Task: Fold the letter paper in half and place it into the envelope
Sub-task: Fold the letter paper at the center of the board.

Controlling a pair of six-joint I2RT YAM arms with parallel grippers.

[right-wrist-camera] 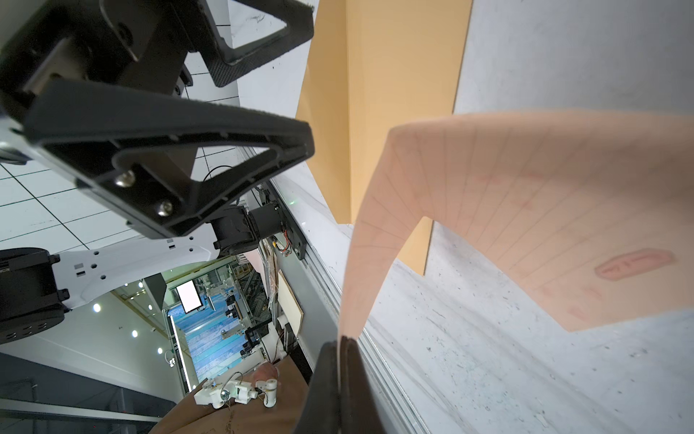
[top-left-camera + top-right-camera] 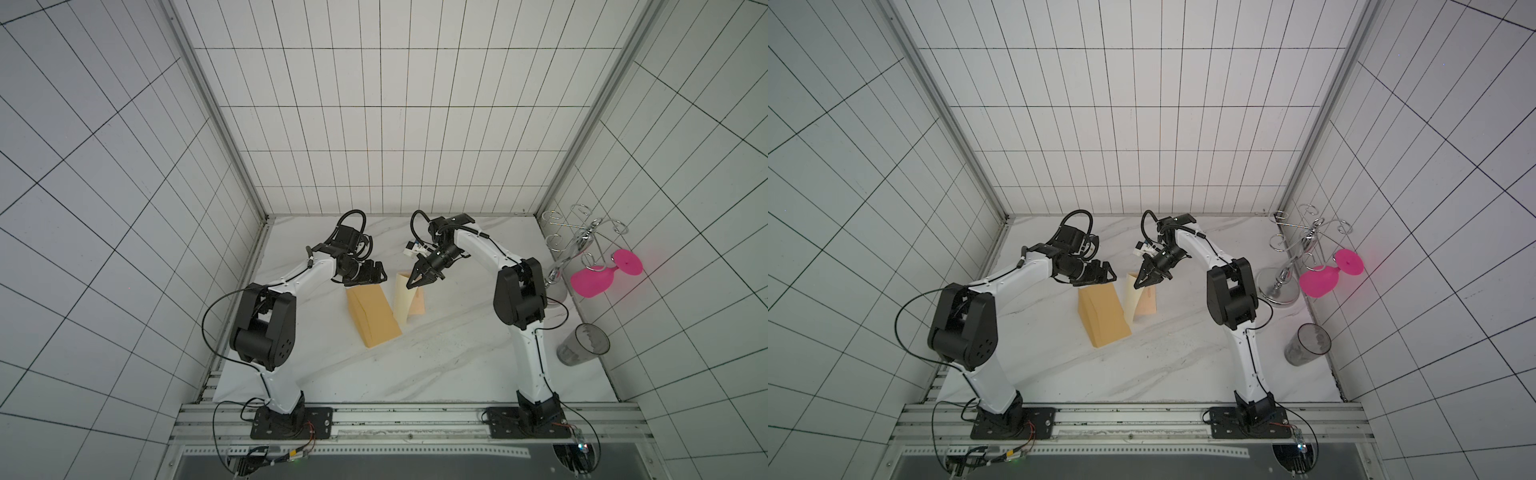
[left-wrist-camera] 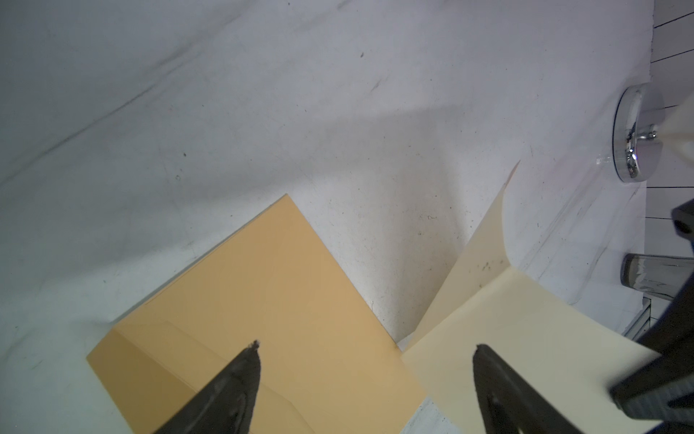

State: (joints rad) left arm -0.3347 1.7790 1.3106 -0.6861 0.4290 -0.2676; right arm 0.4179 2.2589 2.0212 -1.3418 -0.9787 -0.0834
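The mustard-tan envelope [image 2: 372, 316] [image 2: 1102, 316] lies flat on the marble table, its flap side showing in the left wrist view [image 3: 270, 285]. Just right of it, the pale letter paper [image 2: 404, 301] [image 2: 1133, 300] is bent upward, one part resting on the table. My right gripper [image 2: 412, 284] [image 2: 1138, 284] [image 1: 342, 340] is shut on the paper's raised edge; the lined sheet [image 1: 525, 195] curves away from the jaws. My left gripper [image 2: 376, 274] [image 2: 1105, 275] [image 3: 366, 345] hovers open over the envelope's far end, holding nothing, beside the paper [image 3: 525, 327].
A chrome glass rack [image 2: 579, 245] stands at the back right with a pink goblet [image 2: 592, 280] hanging from it. A grey tumbler [image 2: 582, 345] stands by the right wall. Tiled walls close in the table on three sides.
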